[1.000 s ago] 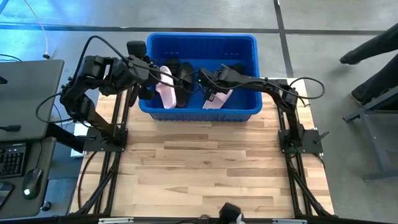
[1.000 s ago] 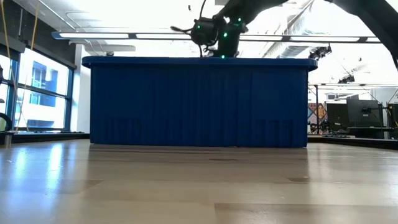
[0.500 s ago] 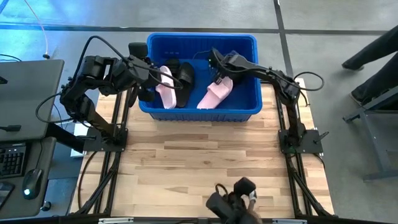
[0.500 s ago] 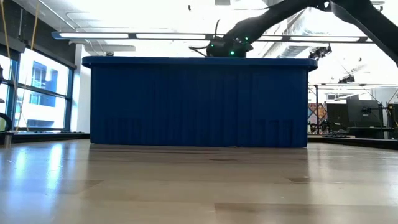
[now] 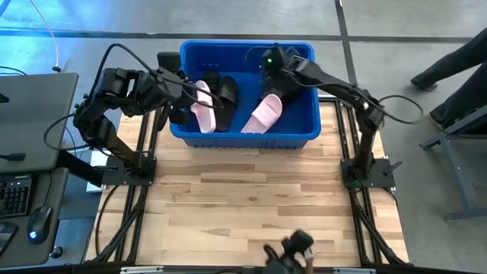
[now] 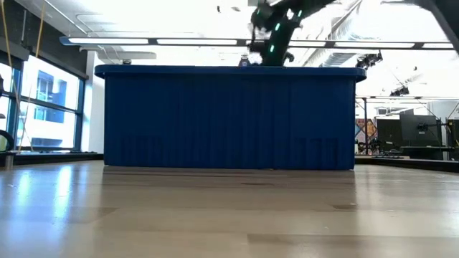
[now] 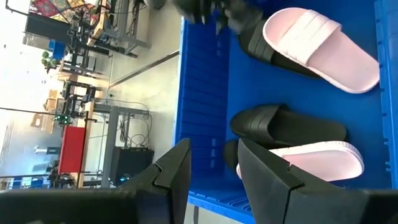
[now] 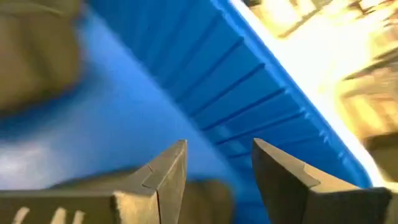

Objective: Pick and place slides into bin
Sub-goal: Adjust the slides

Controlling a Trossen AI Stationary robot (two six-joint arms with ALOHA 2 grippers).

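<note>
Partly hidden: some black slides [image 5: 266,116] in bin [image 5: 300,140]

No text, label, brand, number or sign is showing legibly in any view; the bin [image 5: 293,138] and the slides [image 5: 264,116] are bearing no markings that can be read.

bin [image 5: 247,137]: table's far edge | slides [image 5: 262,116]: inside bin | right gripper [image 5: 272,62]: over bin
</note>
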